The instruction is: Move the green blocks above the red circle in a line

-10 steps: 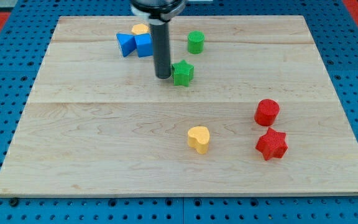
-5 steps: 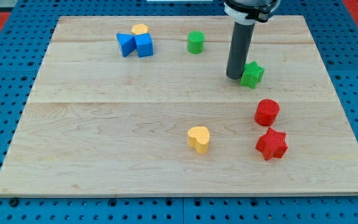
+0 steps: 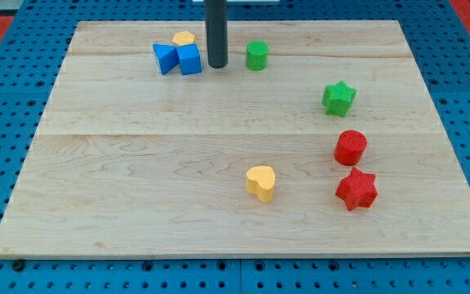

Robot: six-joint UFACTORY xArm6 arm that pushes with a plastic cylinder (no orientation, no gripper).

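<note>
Two blue blocks (image 3: 177, 59) sit touching in the upper left of the frame, with one yellow block (image 3: 184, 38) just behind them. My tip (image 3: 217, 65) stands just right of the blue pair and left of the green cylinder (image 3: 257, 55), apart from both; the rod has no jaws to open or close. One yellow heart (image 3: 260, 182) lies lower centre. The green star (image 3: 339, 98) sits at right, just above the red circle (image 3: 351, 147), with one red star (image 3: 356, 189) below it.
</note>
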